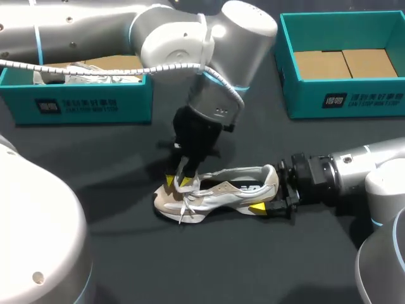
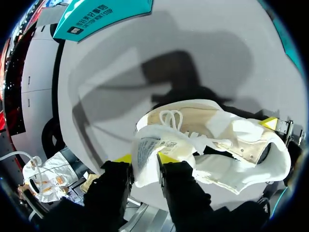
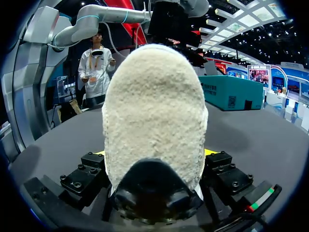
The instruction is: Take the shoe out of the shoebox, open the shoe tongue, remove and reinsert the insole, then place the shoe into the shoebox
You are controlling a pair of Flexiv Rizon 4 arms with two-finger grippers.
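Ok so the left gripper [image 2: 145, 158] is pinched together on the shoe's tongue [image 2: 147, 145]. In the left wrist view the white tongue, with its little label, sits right between the two yellow tips, both pressing on it from either side, and it's pulled up away from the laces [image 2: 171, 118]. The shoe [image 1: 218, 192] itself is a white and beige sneaker. It lies on the dark table [image 1: 190, 266] roughly in the middle, out of any box, with its toe pointing toward my left side and its heel toward my right. The right gripper [image 3: 154, 152] is clamped on the heel [image 3: 154, 106]. In its own wrist view the fuzzy back of the shoe fills the space between the two fingers, with a bit of yellow peeking out on each side. From the head view you can see one yellow tip against the near side of the heel, while the other is hidden behind it. The left arm comes down onto the shoe from above, and the right arm reaches in low from the side. Further back there's a teal left shoebox [image 1: 82, 104] with a second shoe [image 1: 82, 71] lying in it, and a teal right shoebox [image 1: 342, 98] showing just its cardboard bottom. Both boxes are well apart from the shoe being held.
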